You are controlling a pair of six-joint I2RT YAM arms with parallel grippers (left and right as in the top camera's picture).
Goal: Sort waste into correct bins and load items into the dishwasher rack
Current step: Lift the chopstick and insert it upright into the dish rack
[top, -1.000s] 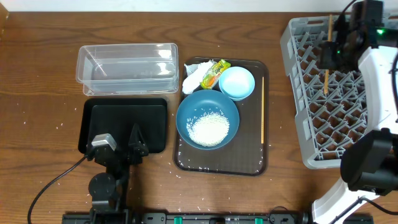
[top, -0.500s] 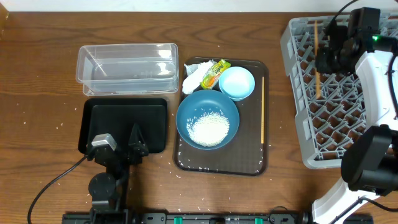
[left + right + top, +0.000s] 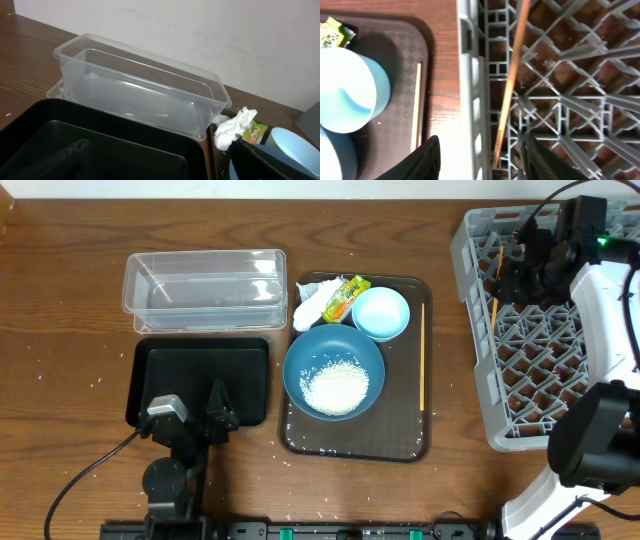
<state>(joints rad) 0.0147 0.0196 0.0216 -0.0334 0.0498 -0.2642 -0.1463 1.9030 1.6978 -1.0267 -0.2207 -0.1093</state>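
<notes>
A thin wooden chopstick point(image 3: 511, 80) leans loose inside the grey dishwasher rack point(image 3: 560, 395), close to its left wall point(image 3: 470, 80). My right gripper point(image 3: 480, 161) is open above it, one finger on each side, touching nothing. In the overhead view that chopstick point(image 3: 495, 292) lies beside the right gripper point(image 3: 515, 270). Another chopstick point(image 3: 422, 355) lies on the brown tray. The dark-blue bowl point(image 3: 333, 375) holds rice. Behind it are the light-blue bowl point(image 3: 381, 313), tissue point(image 3: 312, 302) and wrapper point(image 3: 343, 297). My left gripper point(image 3: 192, 402) is open over the black bin point(image 3: 250, 380).
The clear tub point(image 3: 205, 285) stands behind the black bin, also seen in the left wrist view as the clear tub point(image 3: 140, 95). The brown serving tray point(image 3: 405, 442) lies between the bins and the rack. Loose rice grains speckle the table near the tray.
My right gripper has gone from shut to open and let go of the chopstick, which tipped leftward and now rests in the rack by its left wall. The left arm has not moved.
</notes>
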